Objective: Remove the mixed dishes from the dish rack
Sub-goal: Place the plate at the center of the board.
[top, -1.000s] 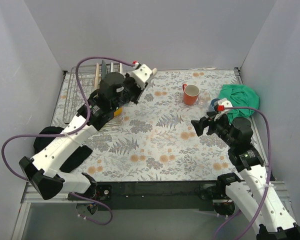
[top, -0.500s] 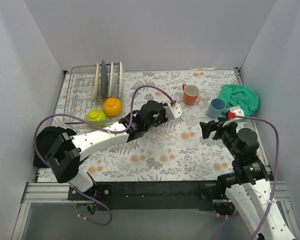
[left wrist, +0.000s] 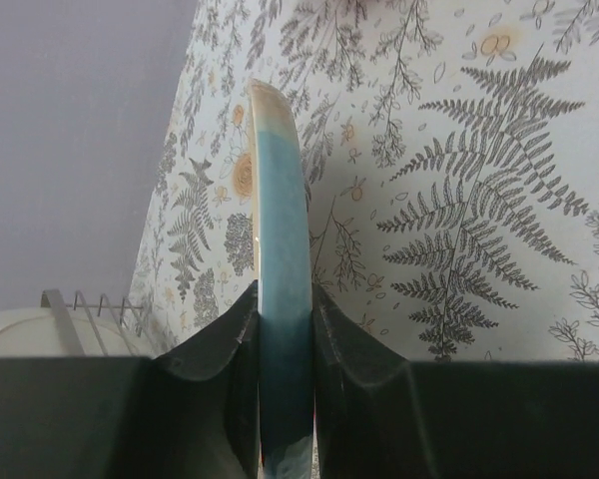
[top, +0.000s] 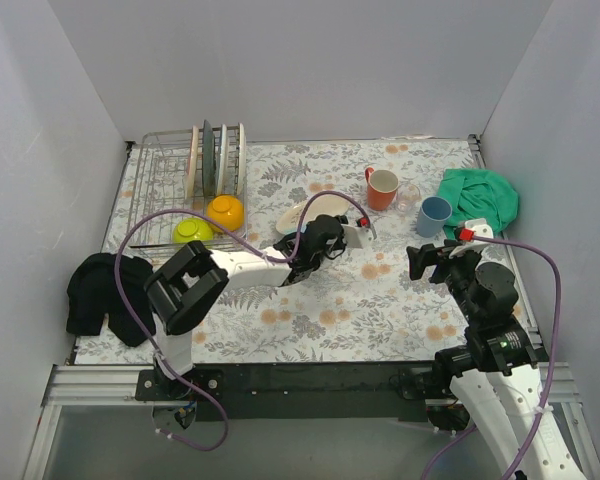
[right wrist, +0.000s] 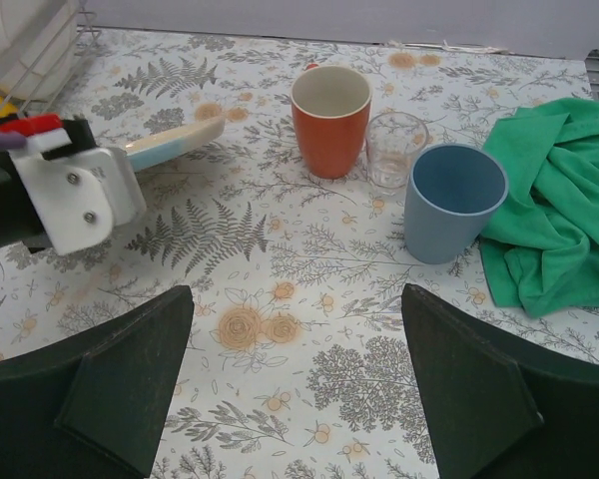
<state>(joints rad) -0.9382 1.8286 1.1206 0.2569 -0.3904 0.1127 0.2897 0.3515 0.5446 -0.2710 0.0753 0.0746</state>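
My left gripper (top: 315, 228) is shut on the rim of a pale plate (top: 300, 215) with a blue glaze. It holds the plate low over the middle of the floral table. In the left wrist view the plate (left wrist: 283, 249) stands edge-on between both black fingers (left wrist: 215, 349). The dish rack (top: 160, 190) at the far left holds three upright plates (top: 218, 158), a yellow bowl (top: 225, 212) and a green bowl (top: 192, 231). My right gripper (top: 430, 262) hangs open and empty over the table (right wrist: 295, 294), nearer than the orange mug (right wrist: 330, 120), clear glass (right wrist: 394, 150) and blue cup (right wrist: 453, 203).
A green cloth (top: 480, 195) lies crumpled at the far right beside the blue cup (top: 434, 215). A black cloth (top: 105, 290) lies at the near left by the table edge. Grey walls close in the left, back and right sides.
My left arm has lowered toward the table's middle, carrying the pale plate. The right arm has drawn back slightly to the right, still open.
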